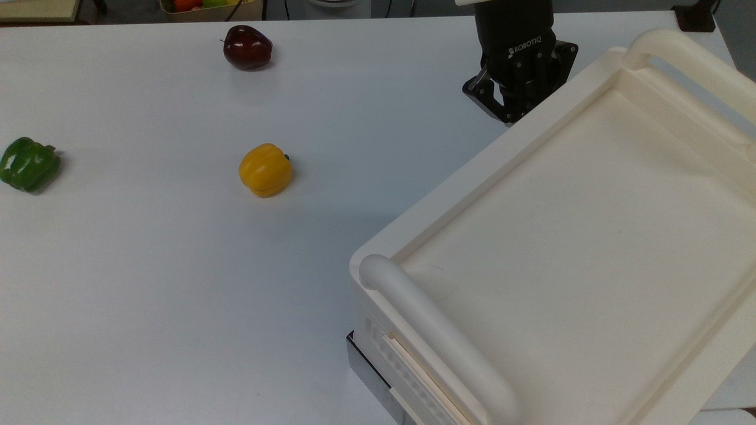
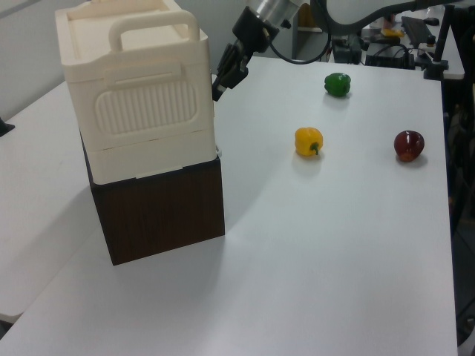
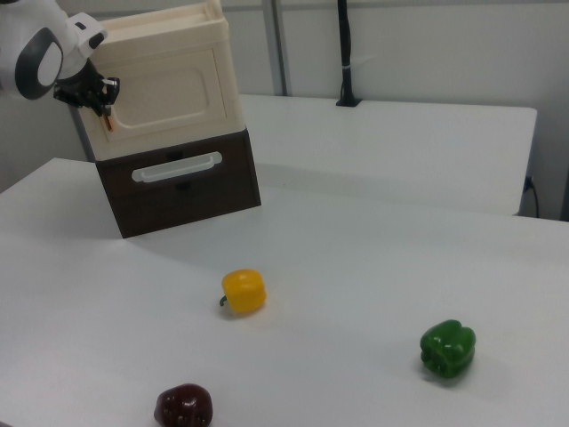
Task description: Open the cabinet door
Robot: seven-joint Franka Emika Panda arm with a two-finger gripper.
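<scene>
The cabinet point(image 1: 579, 224) is a large cream box with a recessed top, at the top view's right and the left view's left point(image 2: 141, 111). Its door point(image 3: 169, 93) is the flat cream panel facing the right view, and it lies flush with the box. A small copper handle point(image 3: 108, 122) sits at the door's left edge in the right view. My gripper point(image 3: 100, 107) is at that edge, fingers closed on the handle. In the top view my gripper point(image 1: 512, 114) presses against the cabinet's far left rim. In the left view my gripper point(image 2: 220, 87) is against the cabinet's right side.
The cabinet stands on a dark brown drawer unit point(image 3: 182, 187) with a cream pull. A yellow pepper point(image 1: 265, 170), a green pepper point(image 1: 28, 164) and a dark red fruit point(image 1: 247, 47) lie apart on the white table point(image 1: 147, 283).
</scene>
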